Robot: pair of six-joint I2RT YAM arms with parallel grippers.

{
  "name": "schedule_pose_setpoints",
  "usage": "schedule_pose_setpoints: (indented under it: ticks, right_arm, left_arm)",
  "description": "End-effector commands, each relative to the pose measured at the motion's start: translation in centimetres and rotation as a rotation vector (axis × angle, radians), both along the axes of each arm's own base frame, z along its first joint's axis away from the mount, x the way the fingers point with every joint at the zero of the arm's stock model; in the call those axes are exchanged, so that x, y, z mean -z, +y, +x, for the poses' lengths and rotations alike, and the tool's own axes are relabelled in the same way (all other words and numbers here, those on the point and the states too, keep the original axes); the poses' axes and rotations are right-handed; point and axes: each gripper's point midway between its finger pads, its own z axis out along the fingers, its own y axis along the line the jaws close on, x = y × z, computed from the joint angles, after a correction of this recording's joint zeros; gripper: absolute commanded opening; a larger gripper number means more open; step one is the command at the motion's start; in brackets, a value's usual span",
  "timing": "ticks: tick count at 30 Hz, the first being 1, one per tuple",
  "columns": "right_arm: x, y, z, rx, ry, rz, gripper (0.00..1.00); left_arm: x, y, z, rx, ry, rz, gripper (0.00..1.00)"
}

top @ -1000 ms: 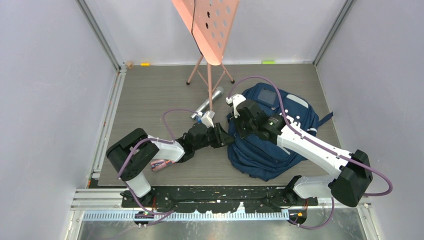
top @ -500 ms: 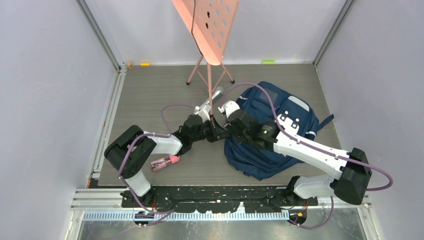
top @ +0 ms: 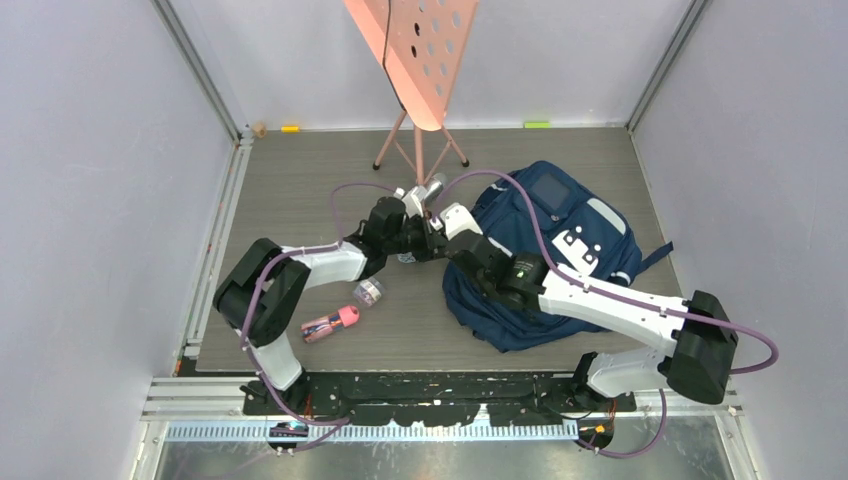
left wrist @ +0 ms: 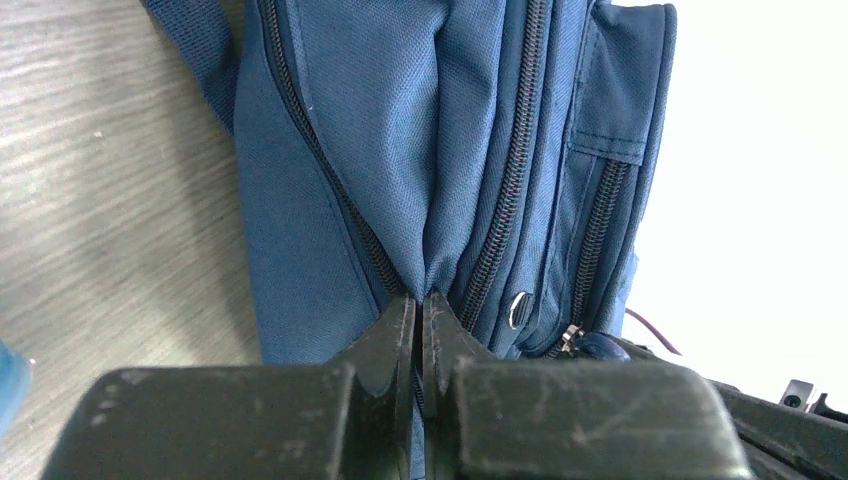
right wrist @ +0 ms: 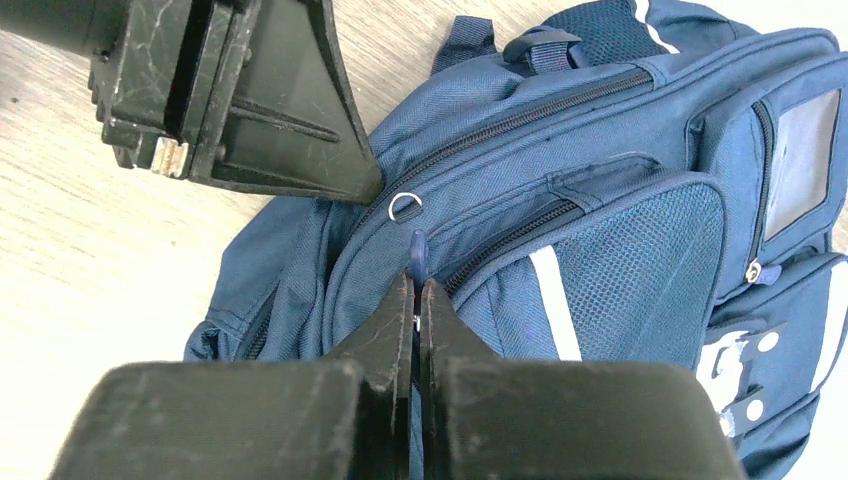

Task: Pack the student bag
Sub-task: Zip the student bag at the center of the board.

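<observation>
A grey wood-grain table [top: 300,180], enclosed by pale walls, was seen with a pink music stand [top: 418,70] set near its far edge. The student bag [top: 570,250] was laid flat right of centre, its zipped top turned toward the left. The left gripper [left wrist: 418,305] was pressed together on a fold of bag fabric between two zip tracks. The right gripper [right wrist: 416,285] was pinched on a small blue zip pull [right wrist: 416,248], close beside the left gripper. The compartments were judged not yet opened. If the pull were drawn at an angle, the thin tab could be slipped from the jaws. If the fold were released, the bag could be dragged along rather than unzipped.
</observation>
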Motion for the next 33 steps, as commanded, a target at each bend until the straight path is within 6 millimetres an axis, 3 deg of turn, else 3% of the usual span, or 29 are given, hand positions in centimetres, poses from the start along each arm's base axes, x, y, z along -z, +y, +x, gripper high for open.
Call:
schedule_pose_setpoints:
  ticks: [1,6,9,14,18,25,33]
  right_arm:
    - [3.0,-0.4,-1.5,-0.035,0.063,-0.115,0.01]
    - [5.3,-0.6,-1.3,-0.008,0.09,-0.184,0.01]
    - [5.3,-0.6,-1.0,0.022,0.088,-0.185,0.01]
    - [2.0,1.0,-0.8,0.053,0.062,-0.021,0.01]
    - [-0.2,1.6,-0.5,0.062,0.041,0.051,0.01]
    - [-1.7,0.6,0.2,0.161,0.004,0.117,0.01]
    - [-3.3,-0.6,0.4,0.222,-0.028,0.201,0.01]
  left_arm:
    - [-7.2,1.0,7.8,-0.169,-0.262,-0.095,0.0]
    - [-8.0,0.9,8.5,-0.149,-0.269,-0.109,0.0]
    - [-8.1,0.5,8.2,-0.112,-0.275,-0.118,0.03]
    - [-8.0,1.2,7.4,-0.106,-0.334,-0.113,0.42]
    - [-8.8,2.2,6.2,-0.103,-0.428,-0.096,0.55]
    - [-8.6,1.3,3.3,-0.032,-0.502,-0.111,0.45]
    - [-5.0,-1.0,1.1,-0.009,-0.415,-0.098,0.35]
